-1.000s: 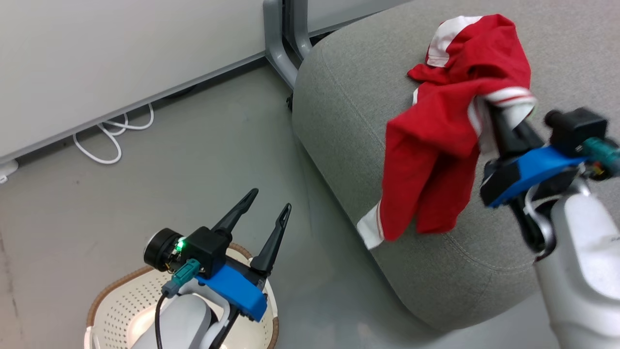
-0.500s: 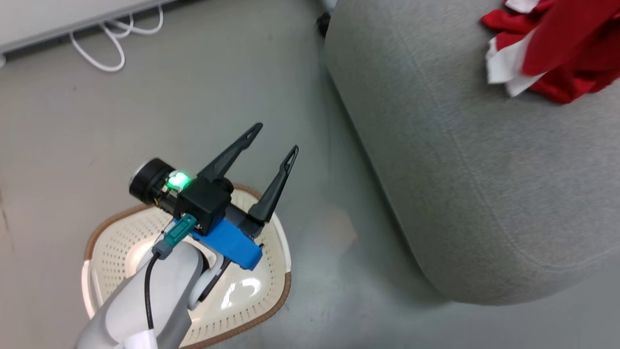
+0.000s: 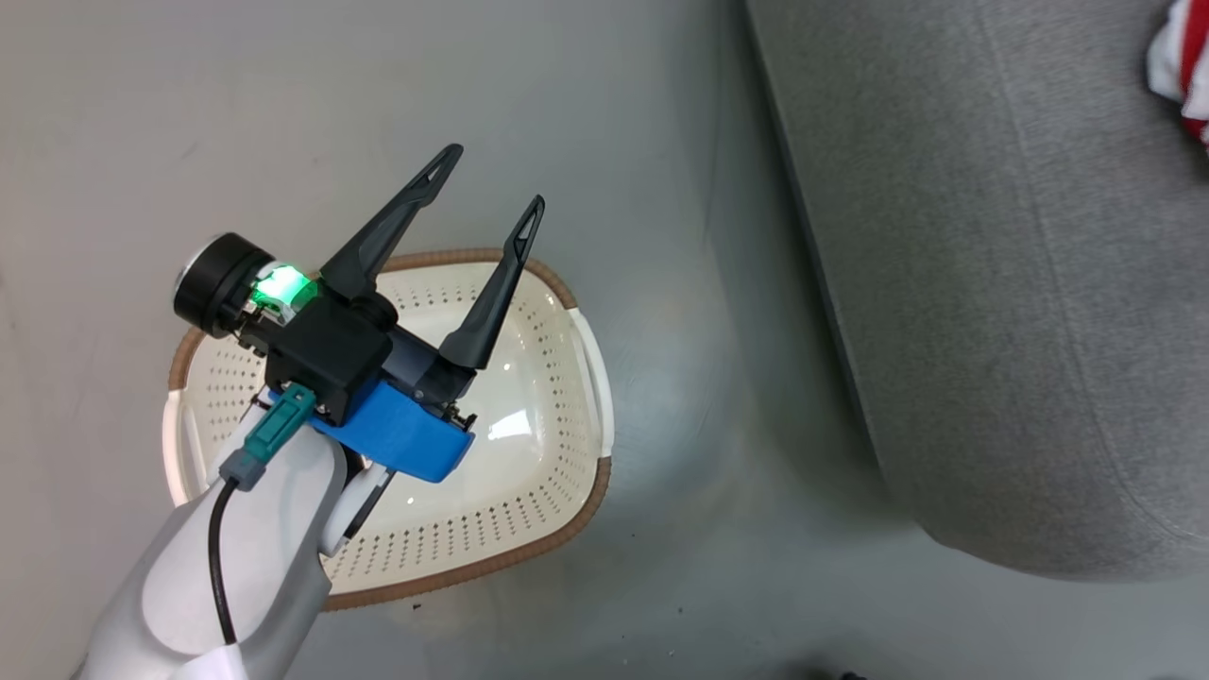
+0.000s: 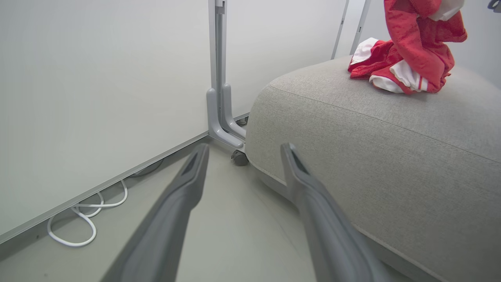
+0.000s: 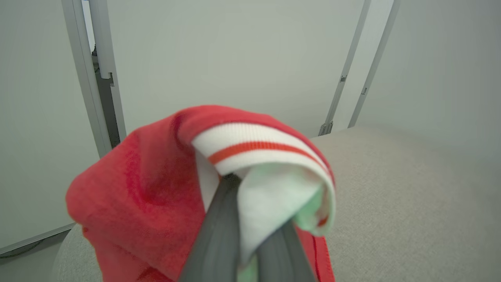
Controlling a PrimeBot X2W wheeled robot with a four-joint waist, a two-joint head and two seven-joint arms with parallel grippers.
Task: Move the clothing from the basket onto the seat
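- The step in hand looks like the drop-off: the right tool (image 5: 250, 231) pinches the white striped trim of a red garment (image 5: 148, 188), held above the grey seat (image 5: 411, 188)
- In the left wrist view that garment hangs with its lower end down on the seat top, where it lies bunched
- The left tool (image 3: 496, 175) hovers spread and empty over the basket (image 3: 567, 515), which stands on the floor (image 3: 142, 113) beside the seat; the visible part of its inside holds no garment
- The next move calls for lowering the right tool and spreading it so the trim slips free, well in from the seat's rounded edge
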